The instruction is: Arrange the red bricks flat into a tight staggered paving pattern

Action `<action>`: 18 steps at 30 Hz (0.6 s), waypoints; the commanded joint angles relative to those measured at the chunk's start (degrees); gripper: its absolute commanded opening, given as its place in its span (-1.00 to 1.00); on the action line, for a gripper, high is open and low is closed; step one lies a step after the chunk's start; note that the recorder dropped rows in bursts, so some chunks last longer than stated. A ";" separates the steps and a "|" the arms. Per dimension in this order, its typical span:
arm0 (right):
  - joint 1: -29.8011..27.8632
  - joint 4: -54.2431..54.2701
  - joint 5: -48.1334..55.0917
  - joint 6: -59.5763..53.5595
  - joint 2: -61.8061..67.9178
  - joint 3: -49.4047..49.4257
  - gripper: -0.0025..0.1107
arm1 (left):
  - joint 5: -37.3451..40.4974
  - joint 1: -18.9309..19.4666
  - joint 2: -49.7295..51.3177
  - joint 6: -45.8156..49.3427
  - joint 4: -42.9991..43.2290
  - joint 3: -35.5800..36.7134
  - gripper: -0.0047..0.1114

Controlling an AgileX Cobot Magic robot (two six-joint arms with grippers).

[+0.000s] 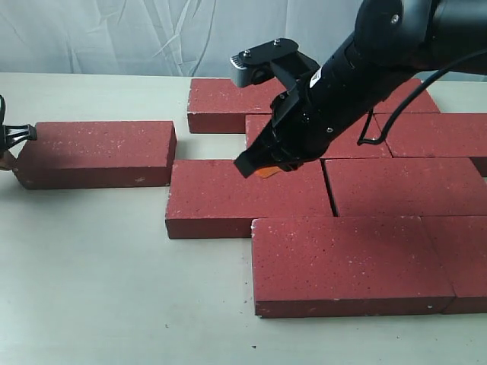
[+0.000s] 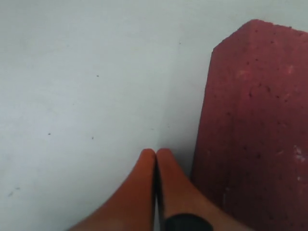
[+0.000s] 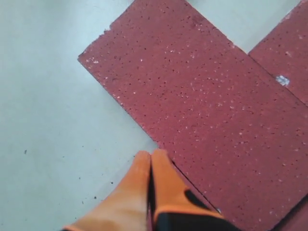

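Note:
Several red bricks lie flat in a staggered group (image 1: 350, 262) on the right of the table. One loose red brick (image 1: 95, 152) lies on the left, its front right corner touching the back left corner of the group's leftmost brick (image 1: 247, 198). My right gripper (image 1: 266, 169) hangs shut and empty over that leftmost brick's back edge. In the right wrist view its orange fingertips (image 3: 151, 155) meet at the edge of a brick (image 3: 207, 106). My left gripper (image 1: 9, 144) is at the loose brick's left end. It is shut and empty (image 2: 156, 154), beside the brick's end face (image 2: 255, 130).
The pale table (image 1: 99, 289) shows bare at the front left and between the loose brick and the group's back bricks. A white curtain (image 1: 114, 34) hangs behind the table. My right arm (image 1: 358, 68) reaches over the back bricks (image 1: 221, 103).

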 commanded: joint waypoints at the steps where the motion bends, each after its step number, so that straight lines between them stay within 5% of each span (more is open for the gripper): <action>1: -0.33 3.88 -1.34 -5.04 0.58 0.16 -0.97 | 0.02 -0.95 0.80 -0.14 -1.60 -0.74 -0.92; 6: 3.28 8.12 -1.77 -13.11 9.70 -5.25 -0.97 | -0.86 -3.29 0.80 -0.14 -3.53 -0.74 -0.92; 18: 7.89 7.64 10.36 -6.98 41.60 -51.05 -0.97 | -6.91 -6.53 0.80 0.00 -3.02 -0.74 -0.92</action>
